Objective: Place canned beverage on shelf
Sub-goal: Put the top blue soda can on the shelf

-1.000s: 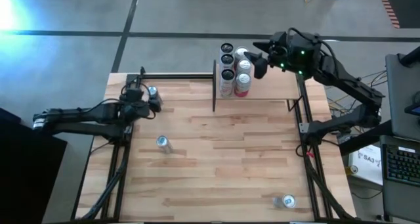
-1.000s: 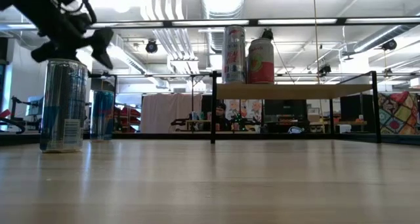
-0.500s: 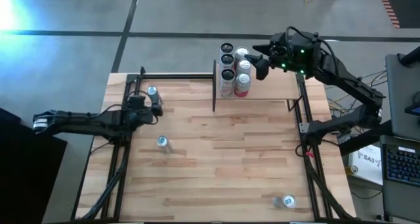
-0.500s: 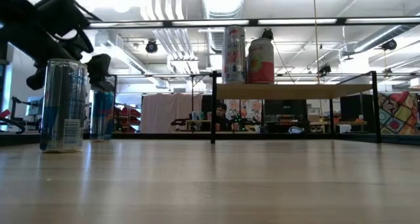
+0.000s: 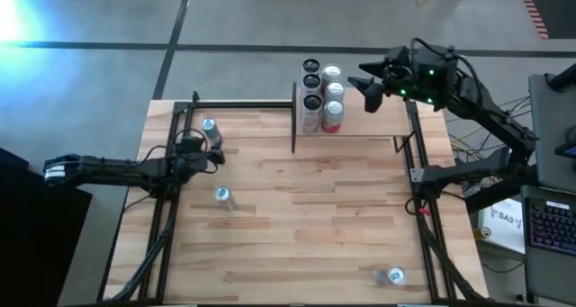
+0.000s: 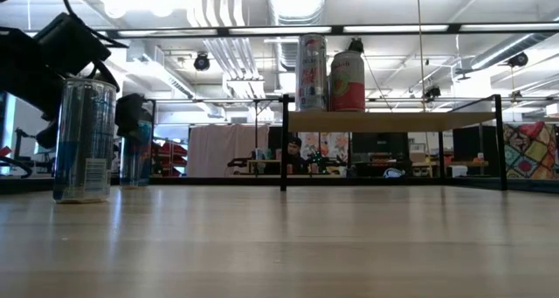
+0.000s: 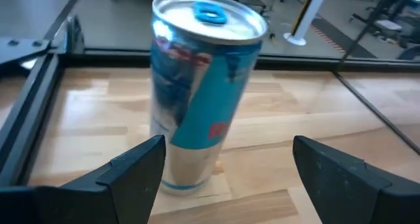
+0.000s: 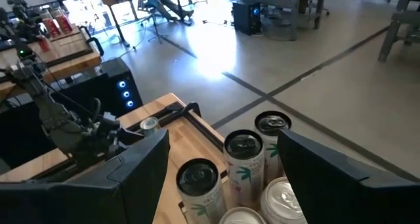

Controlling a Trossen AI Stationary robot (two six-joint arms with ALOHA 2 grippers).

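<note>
A blue-and-silver can [image 7: 200, 86] stands upright on the tabletop near the far left corner [image 5: 209, 125]. My left gripper [image 7: 228, 148] is open just in front of it, on its near side [image 5: 214, 148], with one finger to each side and neither touching. In the low view one of its fingers [image 6: 131, 113] reaches below the can's top. The shelf [image 5: 373, 120], a pale panel in black rods, holds several cans [image 5: 322, 95] at its left end. My right gripper [image 5: 369, 89] is open above the shelf, to the right of those cans [image 8: 244, 152].
A second can [image 5: 223, 195] stands left of centre, close in the low view [image 6: 85, 141]. A third can [image 5: 394, 275] is near the front right corner. Black frame rods [image 5: 171, 190] run along the table's left and right sides. The middle of the tabletop [image 5: 306, 217] is bare wood.
My left gripper has come down beside the far-left can, from above its top to below its top, still open. My right gripper has drifted a little toward the table's right edge, away from the shelf's cans. No can has moved.
</note>
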